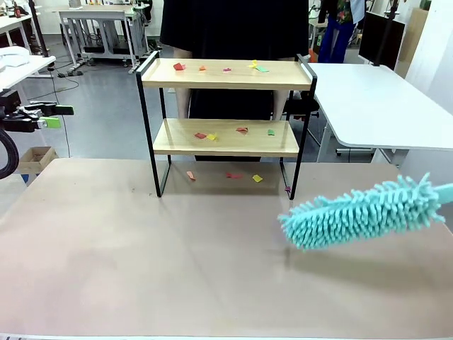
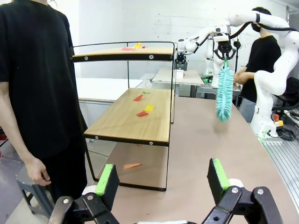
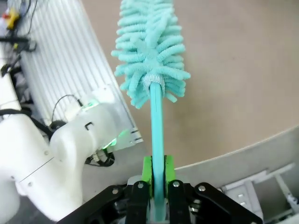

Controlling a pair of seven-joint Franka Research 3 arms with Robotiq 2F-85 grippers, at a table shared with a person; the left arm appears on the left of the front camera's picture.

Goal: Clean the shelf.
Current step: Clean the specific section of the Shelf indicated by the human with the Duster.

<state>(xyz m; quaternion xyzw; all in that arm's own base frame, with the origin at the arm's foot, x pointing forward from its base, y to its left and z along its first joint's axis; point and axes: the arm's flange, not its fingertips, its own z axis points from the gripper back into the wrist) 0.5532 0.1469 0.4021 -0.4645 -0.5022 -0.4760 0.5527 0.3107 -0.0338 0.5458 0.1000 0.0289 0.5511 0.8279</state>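
Teal duster (image 1: 361, 212): its fluffy head hangs over the right part of the desk (image 1: 141, 269), in front of the shelf and to its right, apart from it. It seems to be clear of the desk top, though the front view leaves that unsure.
Right tool (image 3: 158, 170): green pads clamped on the duster's thin handle.
Left tool (image 2: 163, 179): fingers wide apart and holding nothing, off the shelf's left end, looking along its boards.
Shelf (image 1: 226, 83): upright at the far middle of the desk, all four legs down.
Paper scraps (image 1: 212, 136): small red, yellow, green and orange bits lie on both boards and on the desk under the lower one.
Person (image 1: 233, 28): in a black top, standing just behind the shelf.
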